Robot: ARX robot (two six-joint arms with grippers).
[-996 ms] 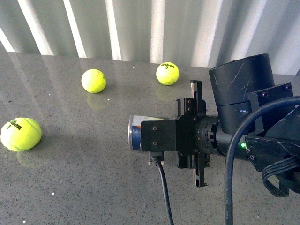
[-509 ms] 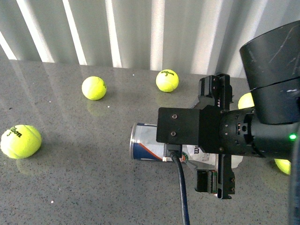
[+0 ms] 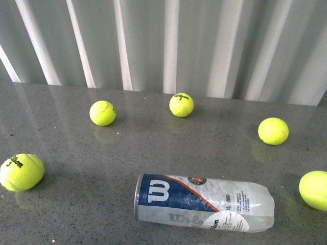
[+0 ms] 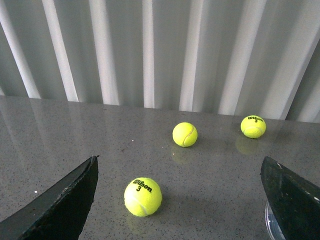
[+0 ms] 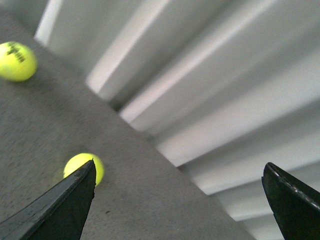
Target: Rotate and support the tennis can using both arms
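The tennis can [image 3: 204, 203] lies on its side near the front of the grey table [image 3: 76, 214], metal rim to the left and its navy-and-white label facing up. Neither arm shows in the front view. In the left wrist view my left gripper [image 4: 180, 200] is open and empty, and a sliver of the can's rim [image 4: 270, 222] peeks out beside one finger. My right gripper [image 5: 177, 205] is open too, with nothing between its fingers, and it looks at the table and wall at a tilt. The can is out of the right wrist view.
Several yellow tennis balls lie loose around the can: far left [image 3: 21, 172], back left [image 3: 102, 113], back middle [image 3: 181, 104], right [image 3: 273, 130] and at the right edge [image 3: 314, 190]. A white ribbed wall [image 3: 168, 46] closes off the back of the table.
The right arm, which covered the can in the front view, has pulled out of that view. The whole can now shows, lying nearer the front edge than before.
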